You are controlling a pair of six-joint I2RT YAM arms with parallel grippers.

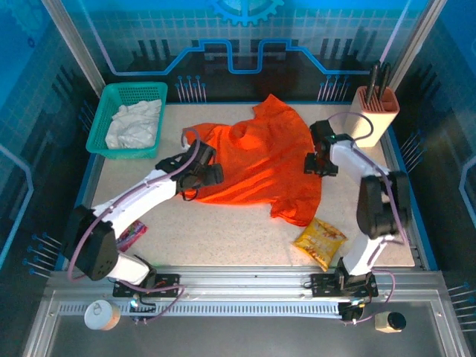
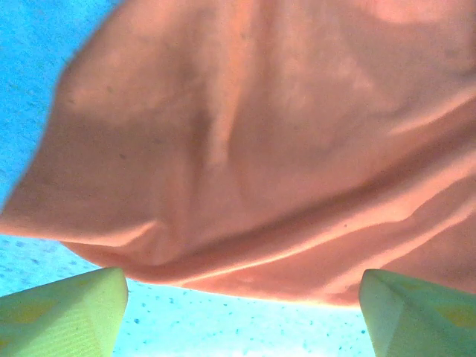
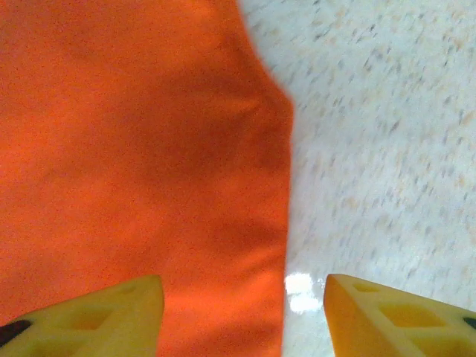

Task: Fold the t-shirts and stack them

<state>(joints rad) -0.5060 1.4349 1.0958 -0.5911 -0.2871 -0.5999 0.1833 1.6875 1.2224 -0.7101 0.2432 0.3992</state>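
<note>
Top external view: orange t-shirt [image 1: 260, 160] lies loose and rumpled mid-table [image 1: 223, 242], sleeves out, no fold in it.
White t-shirt [image 1: 134, 123]: bunched up inside the green basket [image 1: 134, 88] at the far left corner, well apart from the orange one.
Done so far: nothing that I can see, no fold and no stack.
Left to do, my guess: flatten and fold the orange, pull the white out, fold it, stack both.
My left claw [image 1: 212, 172]: wide, empty, at the orange shirt's left edge; left wrist view has cloth just ahead of my tips.
My right claw [image 1: 320, 160]: parted, gripping nothing, over the shirt's right edge; right wrist view has the hem running under the gap.
Counts: t-shirts 2 (1 orange, 1 white); basket 1; snack packets 2, one near the shirt's near-right corner, one at near left by the left arm; tool holder [image 1: 375, 111] 1, far right; claws 2.
</note>
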